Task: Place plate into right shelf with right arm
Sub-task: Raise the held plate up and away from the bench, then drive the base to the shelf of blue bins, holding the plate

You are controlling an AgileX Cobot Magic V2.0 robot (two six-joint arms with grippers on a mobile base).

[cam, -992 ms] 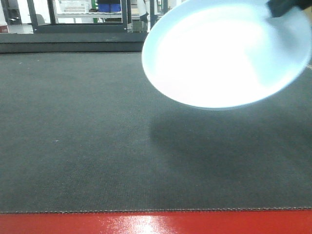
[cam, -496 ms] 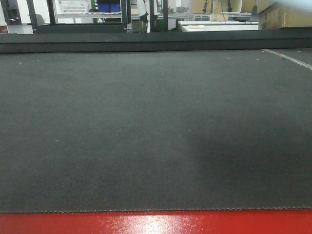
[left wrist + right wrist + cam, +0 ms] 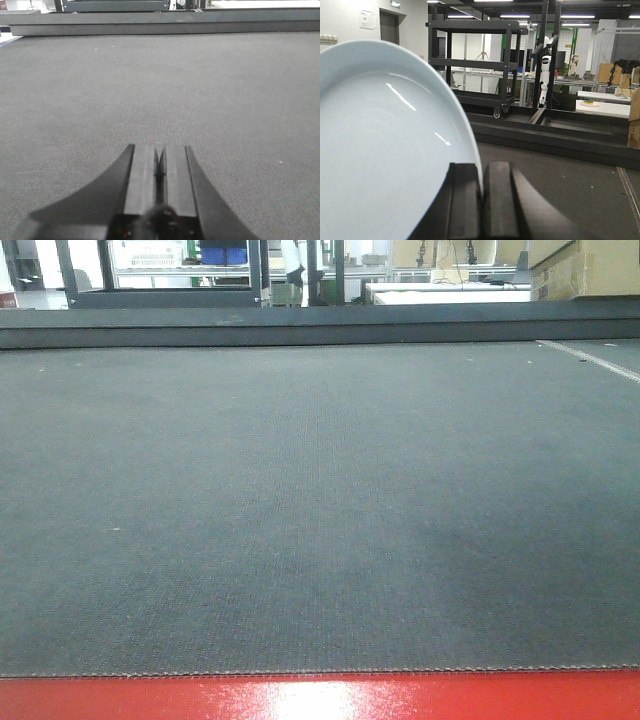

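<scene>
**A:** What is the left tool doing?
**B:** At the bottom of the left wrist frame, the left tool is clenched. Its fingers are pressed together on nothing, over the grey-matted desk.
**A:** And the plate?
**B:** The right tool grasps the white plate by its rim. The plate fills that frame's left half. Farther off, upper middle, stands a black rack.

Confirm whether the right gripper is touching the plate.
Touching. The right wrist view shows the rim of the plate clamped between the fingers of the right gripper.
</scene>
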